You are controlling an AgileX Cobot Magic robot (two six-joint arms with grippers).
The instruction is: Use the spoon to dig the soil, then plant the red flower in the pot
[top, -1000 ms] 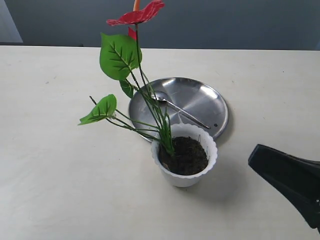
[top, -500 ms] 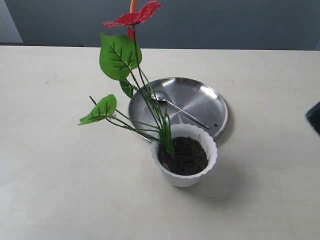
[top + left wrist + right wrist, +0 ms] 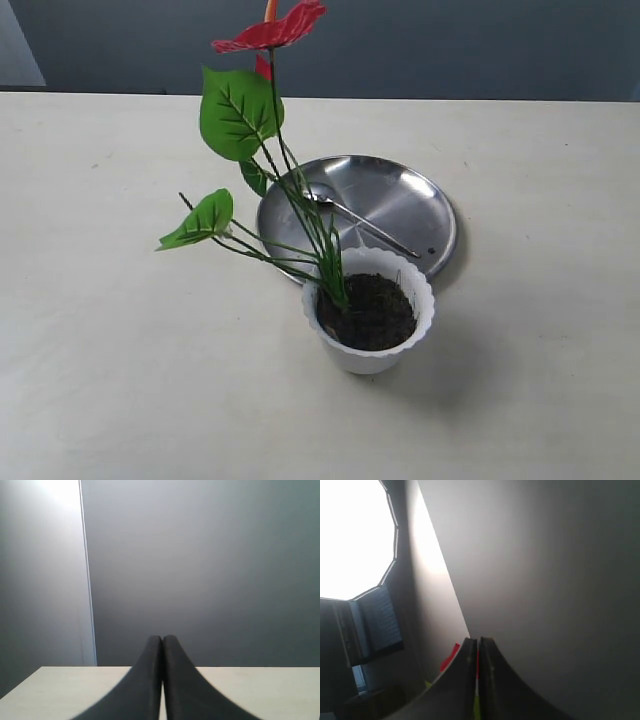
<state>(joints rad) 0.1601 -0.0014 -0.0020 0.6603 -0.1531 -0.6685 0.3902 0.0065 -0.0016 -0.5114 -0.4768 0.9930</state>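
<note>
Left wrist view has the left gripper (image 3: pixel 162 639) with its two dark fingers pressed flat against each other, nothing between them. Beyond the tips is the pale table (image 3: pixel 260 690), bare in this stretch, and behind it a grey wall.

On the right wrist view the right gripper (image 3: pixel 478 640) also has its fingers together, with only a hairline seam between them and nothing held. It points up at a grey wall and a bright many-sided light. A small red patch (image 3: pixel 450 657) shows just beside one finger; it is too blurred to name for sure.

In the exterior view the pot (image 3: pixel 368 358) stands upright on the table, near the middle. It is white with a scalloped rim and is filled with the soil (image 3: pixel 378 312), dark and crumbly, lying a little below the rim. The red flower (image 3: pixel 240 115) is planted in that soil at the left side of the pot's mouth. Its thin green stems lean up and to the left, with two green leaves spread out and a red bloom at the top edge of the view.

Just behind the pot, with its near rim hidden by the pot's rim, lies a round steel plate (image 3: pixel 405 195). The spoon (image 3: pixel 362 223) lies flat in the plate, its bowl toward the stems and its handle running toward the pot's right side. A small dark crumb of soil is visible on the plate.
</note>
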